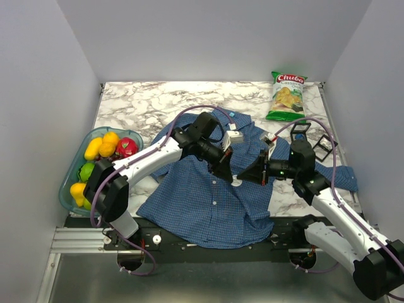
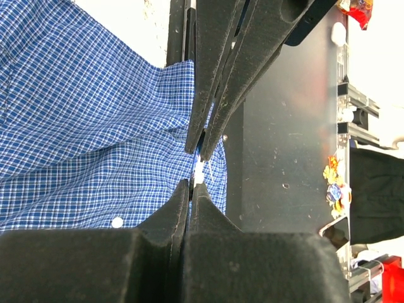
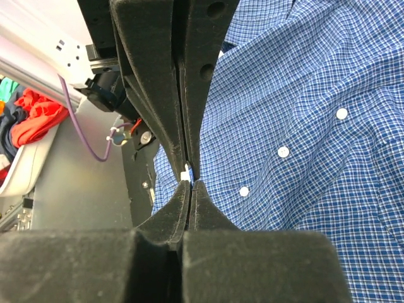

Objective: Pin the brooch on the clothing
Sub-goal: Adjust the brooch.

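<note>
The clothing (image 1: 202, 202), a blue checked shirt with white buttons, lies spread over the near half of the table (image 1: 158, 104). My two grippers meet tip to tip well above the shirt. A tiny white piece, which I take for the brooch (image 2: 199, 169), sits between the tips. The left gripper (image 2: 191, 183) is shut with that piece sticking out of its tips. The right gripper (image 3: 190, 184) is shut too, its tips pressed on the same piece (image 3: 186, 172). From above, it shows plainly between the left gripper (image 1: 228, 173) and right gripper (image 1: 247, 177).
A blue bowl (image 1: 69, 173) of fruit stands at the left edge. A green chip bag (image 1: 287, 96) lies at the back right. Black frame-like pieces (image 1: 322, 144) rest beside the right arm. One shirt sleeve (image 1: 344, 177) reaches toward the right edge.
</note>
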Tool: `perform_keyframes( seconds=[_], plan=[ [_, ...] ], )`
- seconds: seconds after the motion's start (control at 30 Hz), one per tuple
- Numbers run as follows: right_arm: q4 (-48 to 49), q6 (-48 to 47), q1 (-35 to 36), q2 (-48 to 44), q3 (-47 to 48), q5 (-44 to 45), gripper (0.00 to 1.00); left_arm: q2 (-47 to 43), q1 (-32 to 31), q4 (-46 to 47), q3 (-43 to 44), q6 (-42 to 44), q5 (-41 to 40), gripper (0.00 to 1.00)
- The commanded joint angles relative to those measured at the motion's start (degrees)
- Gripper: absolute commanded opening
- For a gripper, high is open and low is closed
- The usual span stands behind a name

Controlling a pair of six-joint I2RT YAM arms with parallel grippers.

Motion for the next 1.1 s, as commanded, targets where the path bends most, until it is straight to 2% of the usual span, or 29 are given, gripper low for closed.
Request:
perform_keyframes(
  seconds=[0.0, 0.03, 0.13, 0.27, 0.4, 0.57, 0.9, 1.07],
  plan=[
    [0.47, -0.58, 0.63, -2.38, 0.66, 0.84, 0.01, -4.87, 0.04, 7.63, -3.07, -2.74, 3.14, 0.15],
    [0.47, -0.4, 0.55, -3.17, 0.66, 1.54, 0.01, -5.4, 0.65, 8.94, -4.04, -4.31, 3.06, 0.28],
    [-1.18, 0.74, 0.63, -5.46, 0.57, 3.92, 0.0, -8.39, 2.31, 15.53, -8.52, -8.09, 2.27, 0.5],
    [-1.38, 1.36, 0.63, -5.64, 1.44, 3.23, 0.01, -11.64, 3.64, 24.14, -13.63, -12.14, 2.44, 0.62],
    [-1.37, 1.62, 0.63, -4.77, 1.88, 1.56, 0.01, -13.93, 3.64, 27.32, -16.0, -13.99, 1.13, 0.63],
    [-0.76, 1.88, 0.63, -4.59, 2.24, 0.32, 0.01, -14.99, 3.64, 34.77, -18.47, -18.12, -1.51, 0.55],
    [-0.32, 2.59, 0.55, -4.5, 2.15, -0.73, 0.01, -13.41, 3.2, 35.06, -18.47, -18.74, -1.25, 0.44],
    [-0.23, 2.94, 0.63, -4.59, 2.24, -0.73, 0.01, -12.44, 2.68, 33.05, -18.29, -17.43, -1.16, 0.44]
  ],
)
